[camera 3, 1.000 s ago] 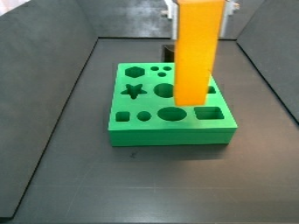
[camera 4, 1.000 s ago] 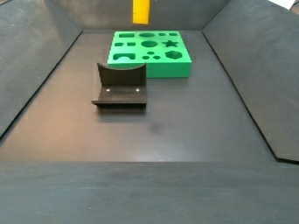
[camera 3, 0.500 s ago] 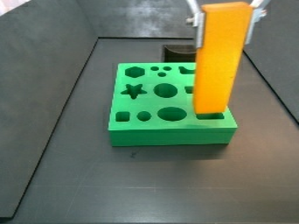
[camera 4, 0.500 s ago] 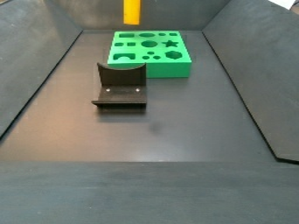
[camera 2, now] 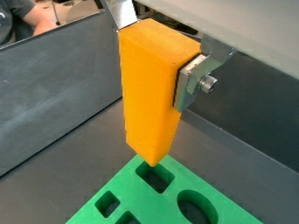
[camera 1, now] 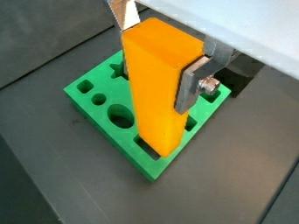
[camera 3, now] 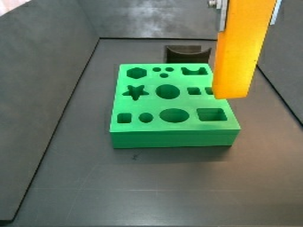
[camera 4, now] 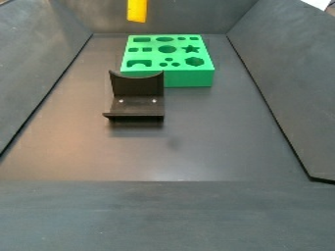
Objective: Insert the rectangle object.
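The rectangle object (camera 3: 236, 49) is a long orange-yellow block, held upright. My gripper (camera 3: 246, 5) is shut on its upper part, with the silver fingers (camera 1: 193, 83) pressed on two opposite faces, as both wrist views show. The block (camera 2: 149, 96) hangs above the green foam board (camera 3: 142, 133), near the board's right edge in a side view. Its lower end is clear of the board, above a rectangular hole (camera 2: 149, 177). Another side view shows only the block's lower end (camera 4: 136, 10) at the frame's upper edge, behind the board (camera 4: 170, 67).
The dark fixture (camera 4: 135, 95) stands on the floor in front of the board in a side view and shows behind it in another (camera 3: 183, 55). Sloping dark walls (camera 4: 39, 88) enclose the floor. The board has several other shaped holes, among them a star (camera 3: 135, 91).
The gripper has carried the block sideways across the board, to the right in one side view and to the left in the other, and a little higher. The board and fixture have not moved.
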Robot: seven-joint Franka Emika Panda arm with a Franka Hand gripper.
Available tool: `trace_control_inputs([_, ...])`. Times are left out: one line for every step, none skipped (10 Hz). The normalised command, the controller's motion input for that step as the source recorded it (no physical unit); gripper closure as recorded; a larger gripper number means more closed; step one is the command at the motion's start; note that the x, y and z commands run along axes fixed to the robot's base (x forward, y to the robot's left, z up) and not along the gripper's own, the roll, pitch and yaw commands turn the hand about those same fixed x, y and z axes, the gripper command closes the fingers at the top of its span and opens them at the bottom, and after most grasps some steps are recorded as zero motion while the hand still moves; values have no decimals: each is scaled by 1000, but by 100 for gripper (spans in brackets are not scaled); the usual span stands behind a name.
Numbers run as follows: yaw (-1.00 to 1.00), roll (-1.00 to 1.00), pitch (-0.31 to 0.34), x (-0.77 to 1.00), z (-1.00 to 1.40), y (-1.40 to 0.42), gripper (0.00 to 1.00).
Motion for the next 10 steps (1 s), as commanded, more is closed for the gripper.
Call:
trace_control_inputs([191, -30, 0, 1000, -280, 131, 100])
trace_control_inputs([74, -41, 96, 711, -363, 157, 100])
trace_control_inputs([151, -87, 11, 91, -91, 209, 100])
trace_control_inputs([117, -13, 0, 23, -254, 74, 100])
trace_control_inputs([103, -31, 0, -74, -471, 0, 100])
trace_control_inputs([57, -13, 160, -14, -557, -31, 100])
trace_control_inputs([46, 0, 260, 0, -494, -57, 100])
trace_control_inputs([14, 0, 266, 46, -289, -40, 100])
trace_control_inputs([11, 0, 309, 0, -257, -23, 100])
trace_control_inputs([11, 0, 313, 0, -203, -80, 100])
